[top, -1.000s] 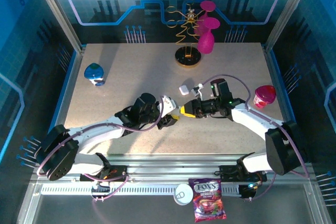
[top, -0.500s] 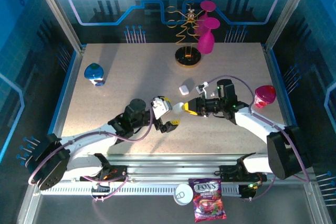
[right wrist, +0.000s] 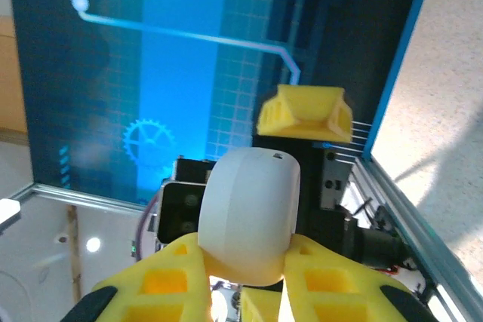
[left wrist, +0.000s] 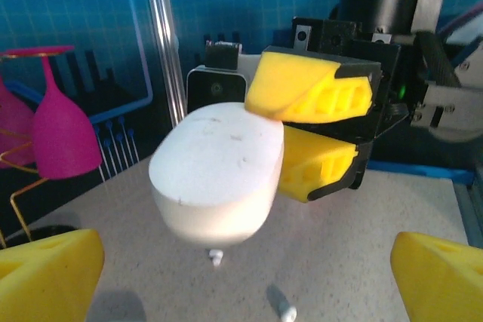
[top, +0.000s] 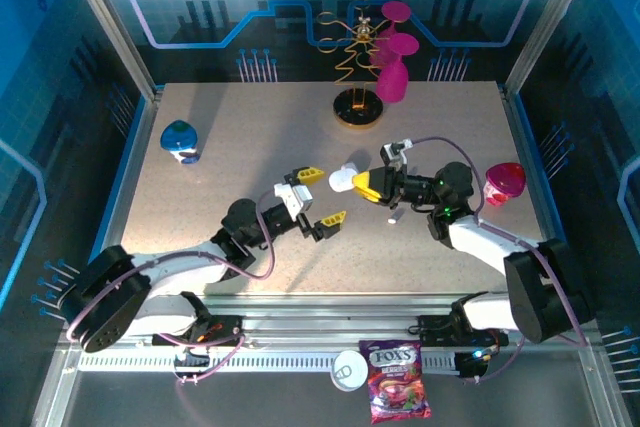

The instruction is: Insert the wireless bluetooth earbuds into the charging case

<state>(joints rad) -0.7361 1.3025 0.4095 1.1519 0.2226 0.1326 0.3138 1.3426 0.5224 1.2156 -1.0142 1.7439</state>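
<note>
The charging case (left wrist: 215,175) is white, the right end effector (top: 357,182) yellow-fingered.

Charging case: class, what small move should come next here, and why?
Probably bring the left end effector forward to the charging case to flip its lid. The right end effector grips the case by one end above the table, the lid looks closed, the left one is open and apart from it, and the earbuds lie on the table below.
</note>
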